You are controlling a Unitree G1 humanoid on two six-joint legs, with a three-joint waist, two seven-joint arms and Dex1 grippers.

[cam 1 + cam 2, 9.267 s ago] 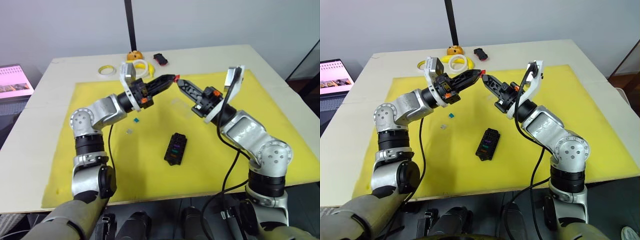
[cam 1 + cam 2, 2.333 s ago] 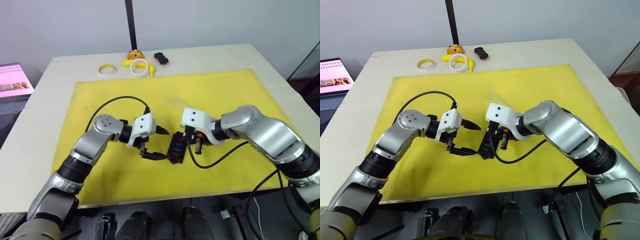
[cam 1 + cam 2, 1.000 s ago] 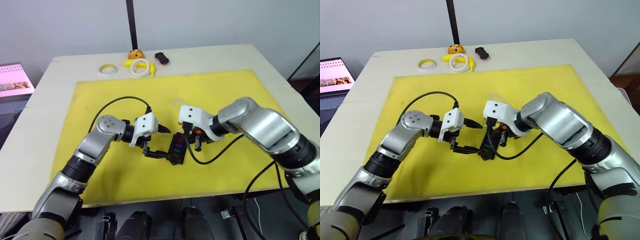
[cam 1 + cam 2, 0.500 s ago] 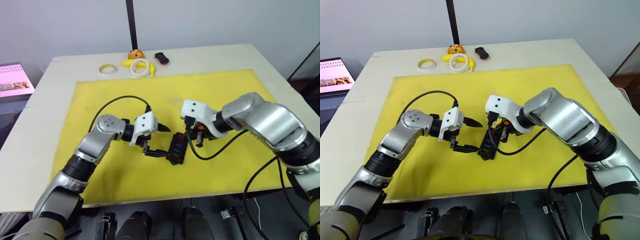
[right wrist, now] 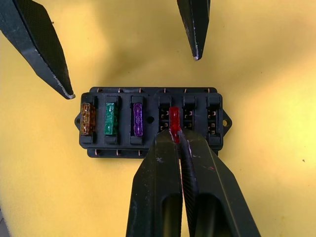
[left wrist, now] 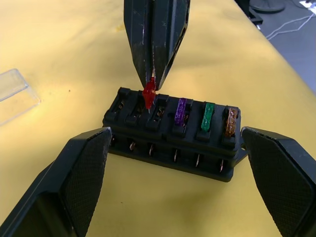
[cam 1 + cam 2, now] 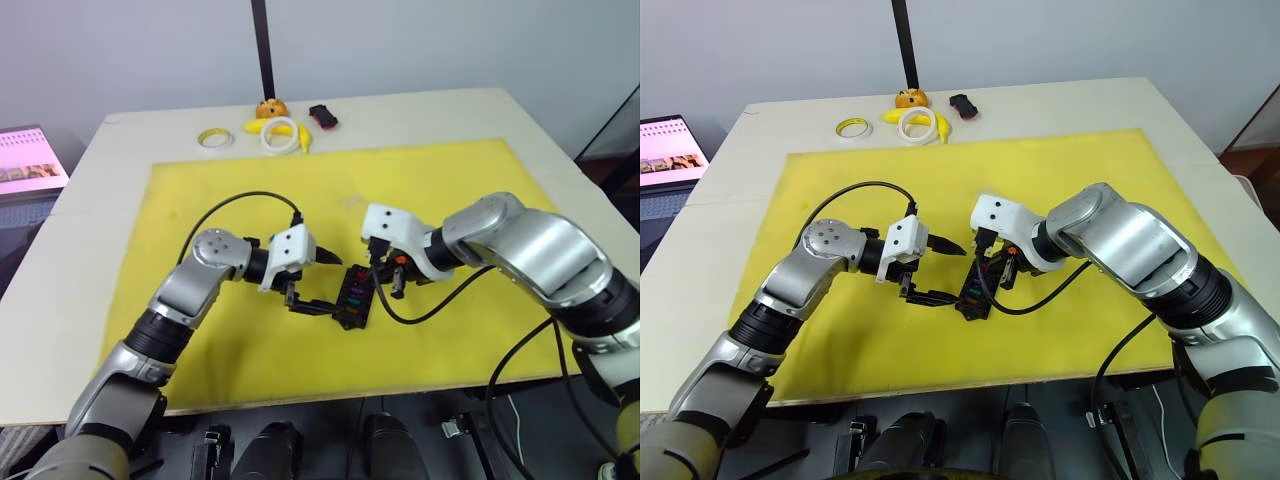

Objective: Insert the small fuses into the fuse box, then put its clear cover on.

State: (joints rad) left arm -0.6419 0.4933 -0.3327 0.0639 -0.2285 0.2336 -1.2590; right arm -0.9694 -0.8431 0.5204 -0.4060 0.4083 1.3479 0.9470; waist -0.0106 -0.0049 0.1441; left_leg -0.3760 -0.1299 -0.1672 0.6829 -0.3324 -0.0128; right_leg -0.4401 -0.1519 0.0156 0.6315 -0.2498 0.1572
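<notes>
The small black rectangular plastic fuse box (image 5: 150,121) lies on the yellow mat (image 7: 450,170) at about the centre of the table, between the two arms. Three slots are filled: an orange blade fuse (image 5: 87,119), a green blade fuse (image 5: 111,119) and a purple blade fuse (image 5: 138,119). The right gripper (image 5: 176,139) has its two black fingers pressed together on a small red blade fuse (image 5: 174,124), holding it at the fourth slot, next to the purple one.

Compared with two seconds back, the right arm has shifted only slightly over the box and the fuse box itself lies in the same spot, so the red fuse has been brought down to its slot rather than carried anywhere new. Nine seconds ago both arms were raised over the far part of the mat with the red fuse between their tips; now both are low at the box. The red fuse appears to stand higher than its seated neighbours, so it is probably not yet pushed home.

The left gripper (image 6: 173,168) is spread wide, its fingers flanking the two ends of the box without clearly touching it, likely to steady it.

The thin transparent rectangular cover (image 6: 15,94) lies on the mat at roughly twelve o'clock from the box, a little apart. Two slots are open beyond the red fuse, so the cover's turn is some way off.
</notes>
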